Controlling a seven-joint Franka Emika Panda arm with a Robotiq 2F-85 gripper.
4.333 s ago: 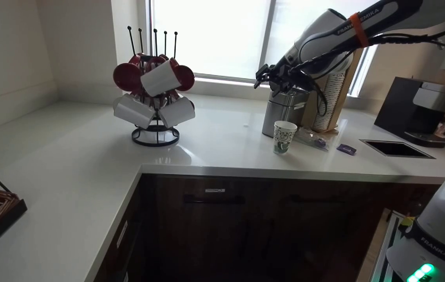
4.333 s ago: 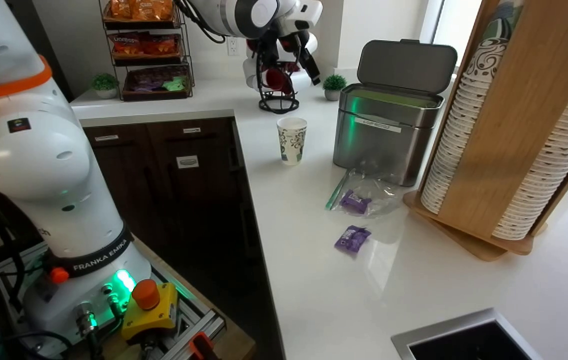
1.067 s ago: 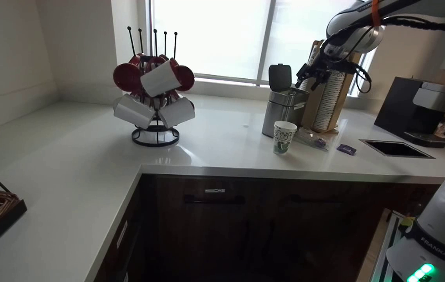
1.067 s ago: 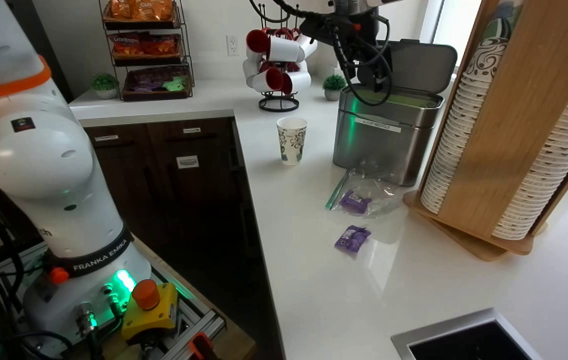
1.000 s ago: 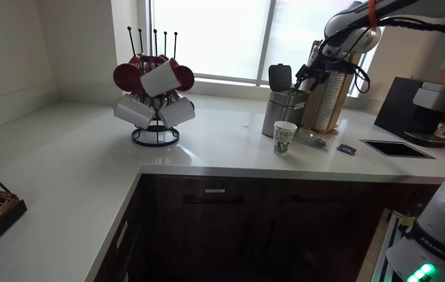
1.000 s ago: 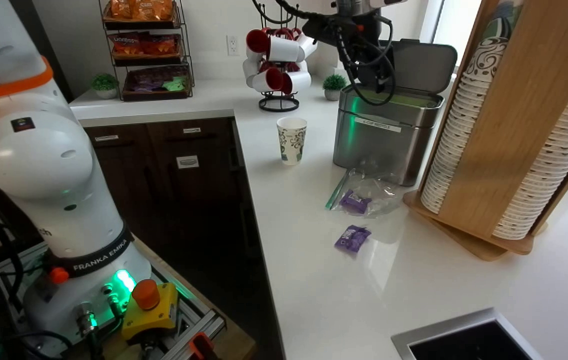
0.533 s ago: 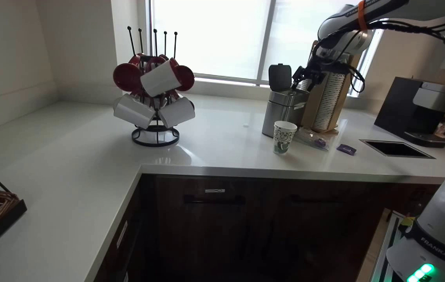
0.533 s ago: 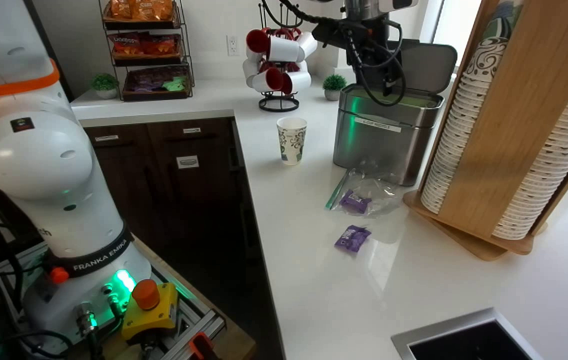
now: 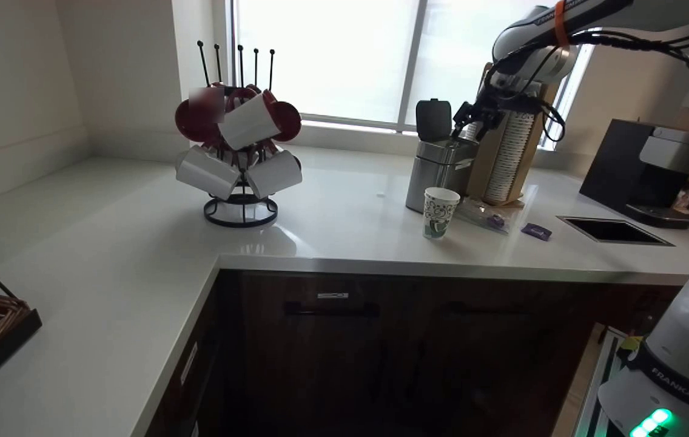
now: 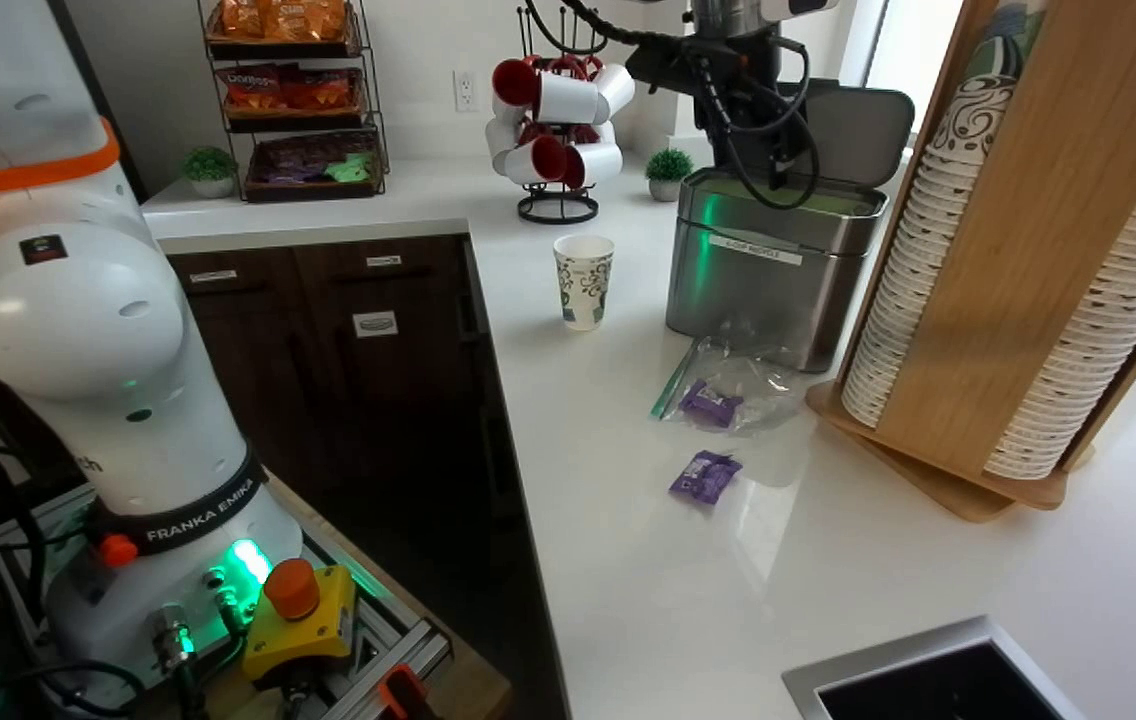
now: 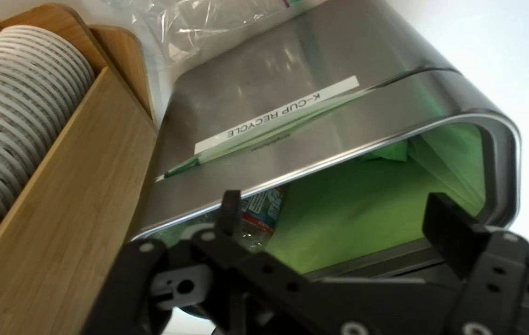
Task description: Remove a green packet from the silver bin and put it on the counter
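The silver bin (image 11: 292, 56) stands on the pale counter (image 9: 332, 200) with its lid (image 10: 863, 135) raised. In the wrist view I look down into its mouth, which has a green lining (image 11: 357, 204). A brighter green piece (image 11: 392, 151) peeks out under the rim at the right; whether that is the green packet or part of the lining, I cannot tell. My gripper (image 11: 336, 209) is over the bin's opening, fingers wide apart with nothing between them. In an exterior view the gripper (image 9: 469, 130) is right above the bin's top.
A labelled clear bottle (image 11: 264, 209) lies in the bin behind one finger. Beside the bin rises a wooden cup holder (image 10: 978, 300). A clear bag (image 10: 753, 400), a purple packet (image 10: 705, 477) and a paper cup (image 10: 584, 285) sit close by. A mug rack (image 9: 241, 209) stands further off.
Over several seconds my gripper has gone from in front of the raised lid to over the bin's mouth, with a small shift in the last second. It has stayed almost still this half second.
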